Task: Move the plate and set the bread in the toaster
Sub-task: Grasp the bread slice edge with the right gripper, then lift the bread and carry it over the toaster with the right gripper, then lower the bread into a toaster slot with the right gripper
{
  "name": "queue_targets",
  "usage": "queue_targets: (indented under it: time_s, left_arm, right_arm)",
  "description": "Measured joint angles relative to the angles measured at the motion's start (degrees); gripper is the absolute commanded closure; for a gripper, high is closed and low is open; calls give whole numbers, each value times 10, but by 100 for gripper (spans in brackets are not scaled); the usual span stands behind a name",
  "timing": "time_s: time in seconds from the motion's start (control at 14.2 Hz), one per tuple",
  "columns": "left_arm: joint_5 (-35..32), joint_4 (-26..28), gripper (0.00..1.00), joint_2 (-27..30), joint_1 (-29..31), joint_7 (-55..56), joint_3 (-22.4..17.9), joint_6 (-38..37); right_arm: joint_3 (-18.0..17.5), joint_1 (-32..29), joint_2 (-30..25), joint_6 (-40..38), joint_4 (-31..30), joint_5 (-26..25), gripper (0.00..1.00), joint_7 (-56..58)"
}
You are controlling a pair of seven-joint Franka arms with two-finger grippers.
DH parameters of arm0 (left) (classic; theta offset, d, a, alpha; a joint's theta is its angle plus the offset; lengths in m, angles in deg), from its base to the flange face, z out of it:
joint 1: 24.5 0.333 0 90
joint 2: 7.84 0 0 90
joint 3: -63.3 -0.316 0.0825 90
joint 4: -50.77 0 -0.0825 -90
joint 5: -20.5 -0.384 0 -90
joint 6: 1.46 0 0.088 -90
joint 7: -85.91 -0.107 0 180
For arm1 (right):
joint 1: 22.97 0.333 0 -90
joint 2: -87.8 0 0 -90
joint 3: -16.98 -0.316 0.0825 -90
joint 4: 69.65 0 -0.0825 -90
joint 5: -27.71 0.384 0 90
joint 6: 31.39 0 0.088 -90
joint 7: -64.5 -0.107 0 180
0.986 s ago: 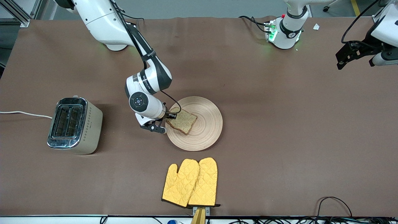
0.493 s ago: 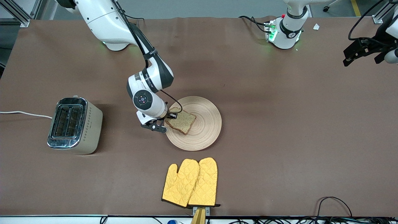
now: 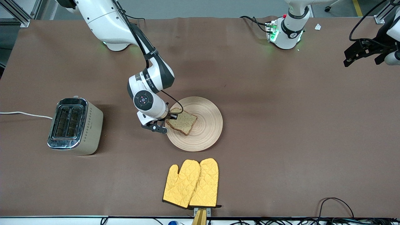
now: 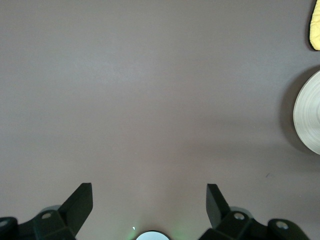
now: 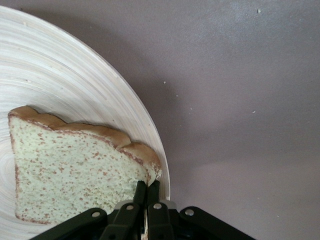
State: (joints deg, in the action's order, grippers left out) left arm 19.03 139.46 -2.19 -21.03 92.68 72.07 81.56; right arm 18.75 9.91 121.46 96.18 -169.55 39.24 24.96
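The pale wooden plate point(image 3: 206, 131) lies mid-table with the brown speckled bread point(image 3: 184, 122) on it, toward the toaster's side. My right gripper point(image 3: 168, 120) is low at the plate's rim and shut on the slice's crusted corner; the right wrist view shows its fingers point(image 5: 146, 187) pinching the bread point(image 5: 70, 170) just inside the plate's rim point(image 5: 75, 85). The cream toaster point(image 3: 75, 125) with a chrome top stands toward the right arm's end, slots empty. My left gripper point(image 3: 351, 56) waits high over the left arm's end, open and empty point(image 4: 150, 192).
A pair of yellow oven mitts point(image 3: 192, 182) lies nearer the front camera than the plate. The toaster's white cord point(image 3: 25, 114) runs off the table's end. The left wrist view shows bare table, the plate's rim point(image 4: 310, 112) and a mitt tip point(image 4: 315, 25).
My right gripper stayed in place and closed on the bread; the bread and plate barely moved. My left gripper drew farther toward its end of the table, then held still.
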Motion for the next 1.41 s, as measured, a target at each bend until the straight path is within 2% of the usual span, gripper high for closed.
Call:
queue_targets:
  time_s: [0.21, 0.42, 0.63, 0.85, 1.06, 1.41]
  left_arm:
    - [0, 0, 0, -4, -4, 0, 5, 0]
    - [0, 0, 0, -6, -4, 0, 7, 0]
    - [0, 0, 0, -9, -2, 0, 7, 0]
    - [0, 0, 0, -10, -2, 0, 7, 0]
    - [0, -1, 0, -10, -2, 0, 7, 0]
    - [0, -1, 0, -10, -3, 0, 7, 0]
  right_arm:
    - [1, 0, -1, -30, 21, -10, 100, 0]
    - [1, 0, -5, -96, 62, -47, 100, -5]
    - [5, 0, -13, -195, 124, -85, 100, -8]
    - [14, -8, -25, -330, 206, -153, 100, 11]
    - [23, -39, -34, -436, 260, -194, 100, 104]
    - [51, -73, -48, -493, 281, -346, 100, 304]
